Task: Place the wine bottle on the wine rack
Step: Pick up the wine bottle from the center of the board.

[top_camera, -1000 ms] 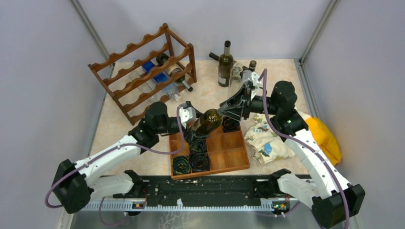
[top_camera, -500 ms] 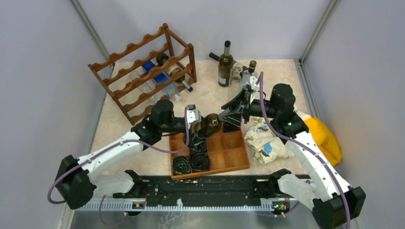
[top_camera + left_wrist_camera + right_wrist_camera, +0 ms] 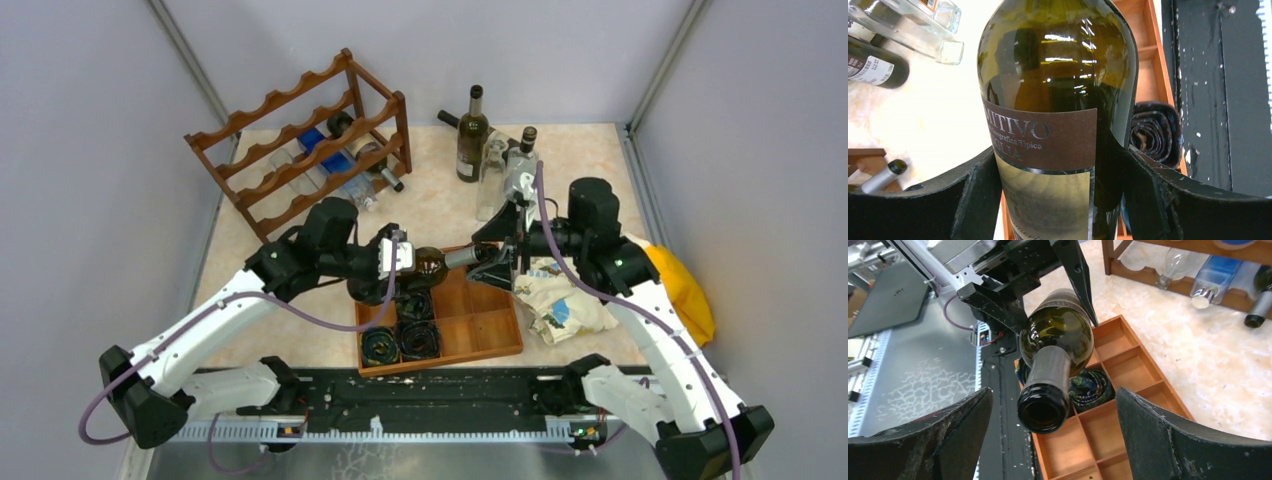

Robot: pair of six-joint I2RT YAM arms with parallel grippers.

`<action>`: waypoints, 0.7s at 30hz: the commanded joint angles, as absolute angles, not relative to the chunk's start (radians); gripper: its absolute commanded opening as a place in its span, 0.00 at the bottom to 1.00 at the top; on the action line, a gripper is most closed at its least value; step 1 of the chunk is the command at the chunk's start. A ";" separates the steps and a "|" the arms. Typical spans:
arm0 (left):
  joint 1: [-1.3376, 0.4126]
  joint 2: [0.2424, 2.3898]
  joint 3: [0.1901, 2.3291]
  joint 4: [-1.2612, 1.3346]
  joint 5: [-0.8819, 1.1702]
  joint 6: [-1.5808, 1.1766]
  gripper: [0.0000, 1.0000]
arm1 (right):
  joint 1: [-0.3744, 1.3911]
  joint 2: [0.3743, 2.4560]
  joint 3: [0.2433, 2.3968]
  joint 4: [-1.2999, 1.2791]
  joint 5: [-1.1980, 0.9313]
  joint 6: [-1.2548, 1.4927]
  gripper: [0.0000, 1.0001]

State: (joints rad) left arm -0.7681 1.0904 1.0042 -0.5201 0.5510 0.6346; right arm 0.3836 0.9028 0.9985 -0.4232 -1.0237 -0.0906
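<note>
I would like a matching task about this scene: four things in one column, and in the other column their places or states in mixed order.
Things:
1. wine bottle
2. wine rack
3. wooden tray
4. yellow cloth

Places or states:
A. far left, with other bottles lying in it
B. at the far right side
C. held in the air, lying on its side
D. near the middle, dark rolls in some compartments

Pairs: 1-C, 2-A, 3-D, 4-B

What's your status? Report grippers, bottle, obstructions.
Left gripper clamped on wine bottle. Right gripper open, astride the neck. Bottle level over tray. Wine rack top tier looks free.
</note>
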 commanded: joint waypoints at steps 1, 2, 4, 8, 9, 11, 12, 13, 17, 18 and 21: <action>-0.774 1.102 1.123 -0.677 0.515 0.783 0.00 | 0.389 0.948 1.060 -0.447 -1.063 -0.009 0.90; -0.775 1.114 1.144 -0.710 0.502 0.800 0.00 | 0.390 0.965 1.072 -0.466 -1.075 -0.008 0.90; -0.776 1.139 1.186 -0.772 0.475 0.834 0.00 | 0.390 1.004 1.112 -0.539 -1.089 -0.027 0.89; -0.786 1.178 1.245 -0.844 0.426 0.880 0.00 | 0.404 1.113 1.206 -0.738 -1.088 -0.132 0.88; -0.793 1.186 1.257 -0.853 0.414 0.889 0.00 | 0.407 1.130 1.217 -0.760 -1.088 -0.137 0.87; -0.812 1.208 1.283 -0.874 0.379 0.903 0.00 | 0.423 1.154 1.222 -0.774 -1.079 -0.130 0.86; -0.821 1.222 1.296 -0.886 0.365 0.909 0.00 | 0.434 1.161 1.218 -0.771 -1.069 -0.125 0.86; -0.826 1.236 1.313 -0.893 0.352 0.914 0.00 | 0.453 1.167 1.206 -0.768 -1.057 -0.121 0.85; -0.842 1.274 1.350 -0.911 0.323 0.941 0.00 | 0.516 1.187 1.161 -0.757 -0.997 -0.097 0.80; -0.845 1.283 1.359 -0.917 0.312 0.946 0.00 | 0.526 1.189 1.152 -0.752 -0.988 -0.089 0.78; -0.852 1.305 1.380 -0.939 0.285 0.967 0.00 | 0.541 1.200 1.137 -0.746 -0.967 -0.073 0.73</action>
